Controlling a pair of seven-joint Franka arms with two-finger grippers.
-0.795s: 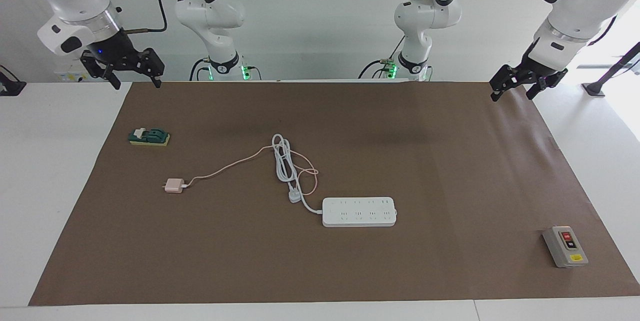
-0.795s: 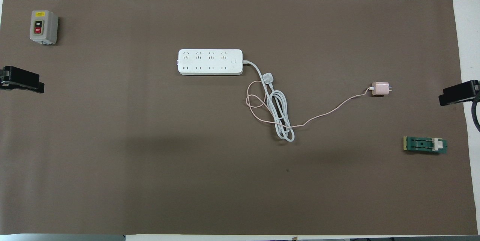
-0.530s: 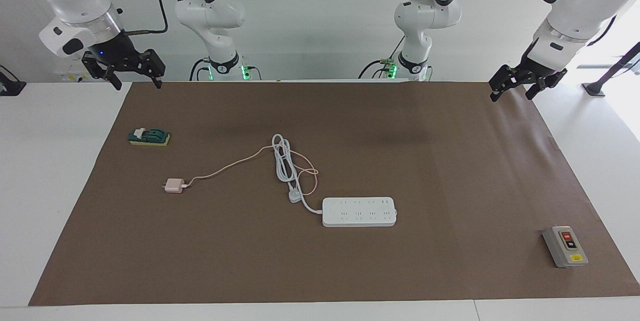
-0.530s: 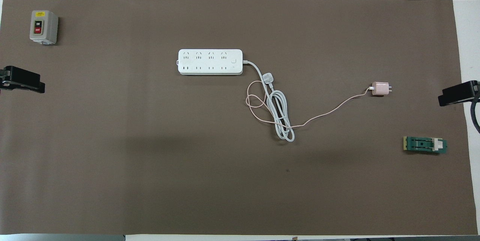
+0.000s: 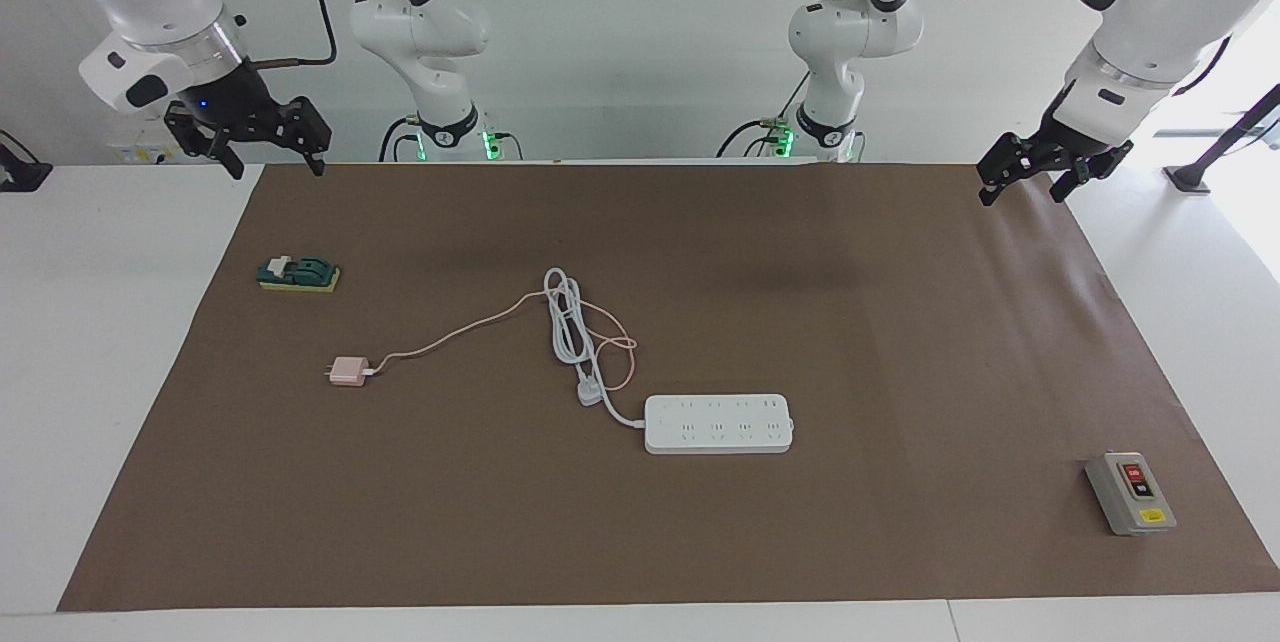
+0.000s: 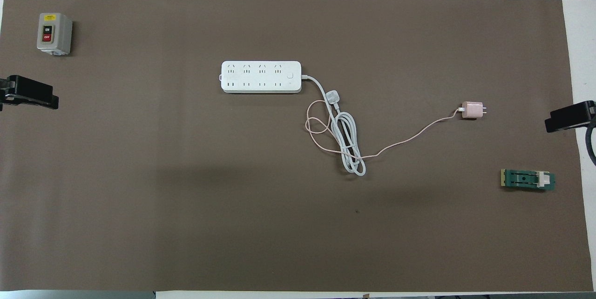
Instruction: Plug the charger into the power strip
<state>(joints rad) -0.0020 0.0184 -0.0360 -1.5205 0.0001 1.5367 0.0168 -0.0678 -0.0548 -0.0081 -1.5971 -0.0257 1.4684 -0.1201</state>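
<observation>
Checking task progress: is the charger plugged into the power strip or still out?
Out. The charger lies on the brown mat toward the right arm's end, apart from the power strip, prongs bare and pointing away from it. No socket on the strip is occupied.

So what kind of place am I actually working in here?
Most likely a robotics lab test bench: a table under a brown paper sheet, electrical practice items laid out on it (power strip, charger, grey switch box), and two further white arms at the wall.

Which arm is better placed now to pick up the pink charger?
Probably the right arm. The charger lies toward its end of the table, and the right gripper hangs open over that end. The left gripper, also open, waits at the other end, past the power strip.
</observation>
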